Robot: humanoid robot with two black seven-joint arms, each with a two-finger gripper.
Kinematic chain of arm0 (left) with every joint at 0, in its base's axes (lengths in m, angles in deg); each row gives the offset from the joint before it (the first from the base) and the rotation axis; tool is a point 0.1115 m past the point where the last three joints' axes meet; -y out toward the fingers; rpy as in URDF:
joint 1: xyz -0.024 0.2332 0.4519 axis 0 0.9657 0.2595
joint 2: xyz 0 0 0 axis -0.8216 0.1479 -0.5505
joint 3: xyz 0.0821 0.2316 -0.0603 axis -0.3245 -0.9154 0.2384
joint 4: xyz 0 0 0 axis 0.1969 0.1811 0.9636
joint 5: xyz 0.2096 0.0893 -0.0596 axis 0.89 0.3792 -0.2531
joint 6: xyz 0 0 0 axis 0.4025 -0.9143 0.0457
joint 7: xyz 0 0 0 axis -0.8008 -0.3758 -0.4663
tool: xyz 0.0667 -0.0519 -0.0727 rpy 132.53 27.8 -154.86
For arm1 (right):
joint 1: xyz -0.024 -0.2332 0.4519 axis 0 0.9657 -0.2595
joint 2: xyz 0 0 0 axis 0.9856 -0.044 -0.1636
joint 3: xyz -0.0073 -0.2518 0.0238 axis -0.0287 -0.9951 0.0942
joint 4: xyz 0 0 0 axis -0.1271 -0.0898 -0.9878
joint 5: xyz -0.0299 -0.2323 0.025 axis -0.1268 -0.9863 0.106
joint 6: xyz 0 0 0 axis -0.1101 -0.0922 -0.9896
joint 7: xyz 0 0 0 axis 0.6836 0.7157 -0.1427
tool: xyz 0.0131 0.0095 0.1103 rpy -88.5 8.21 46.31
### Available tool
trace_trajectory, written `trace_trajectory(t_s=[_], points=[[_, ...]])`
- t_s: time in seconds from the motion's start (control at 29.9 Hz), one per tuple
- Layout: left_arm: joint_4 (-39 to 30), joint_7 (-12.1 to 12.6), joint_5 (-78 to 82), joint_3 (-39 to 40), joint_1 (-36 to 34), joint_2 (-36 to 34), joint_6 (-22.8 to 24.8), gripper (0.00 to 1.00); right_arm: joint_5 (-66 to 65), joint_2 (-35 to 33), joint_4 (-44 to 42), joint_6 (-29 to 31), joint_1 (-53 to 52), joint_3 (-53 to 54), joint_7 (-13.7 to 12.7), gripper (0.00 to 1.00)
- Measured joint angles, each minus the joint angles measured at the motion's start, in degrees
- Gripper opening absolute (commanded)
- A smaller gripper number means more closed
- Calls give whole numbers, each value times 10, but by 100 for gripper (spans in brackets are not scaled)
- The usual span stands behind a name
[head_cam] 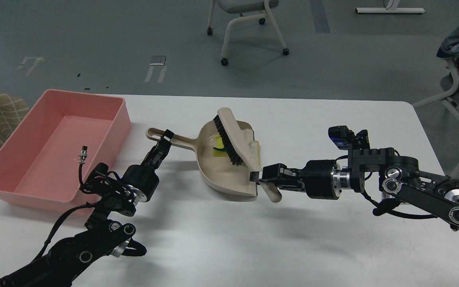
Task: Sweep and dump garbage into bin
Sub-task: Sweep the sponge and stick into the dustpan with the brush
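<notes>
- The sweeping step looks to be still under way: the brush [231, 137] lies across the mouth of the beige dustpan [217, 175], bristles down inside the pan, near the middle of the white table [229, 247].
- Of the garbage, the sponge piece [217, 149] shows, a scrap of yellow with a dark green edge inside the pan, just left of the bristles. The bread slice shows pale at the pan's mouth, just right of the brush.
- The right gripper [258, 176] is clamped on the brush handle at the pan's near right edge, the handle's end poking out below it.
- The left gripper [165, 138] sits at the dustpan's handle, left of the pan, and its fingers seem to be closed around it, though they are small and dark here.
- The pink bin [34, 183] stands at the left of the table, beside the left arm and empty of garbage, so dumping is not yet done.
- My judgement of the next move: finish the sweeping, lift the brush clear, or keep it as a guard, then raise the pan level, carry it left over the bin's right wall, and tip it there.
- The pan must stay level on the way, or the light sponge may slide out.
</notes>
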Motion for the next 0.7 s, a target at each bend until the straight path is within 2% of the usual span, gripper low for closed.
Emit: trace_trajectory(t_s=[0.3,0.7], points=[[0,0,0,1,0,5,0,0,74,-66,48,-2,2,16,6,6],[-2,0,1,0,0,3,0,0,62,-33,33,14,1,-18,1,6]])
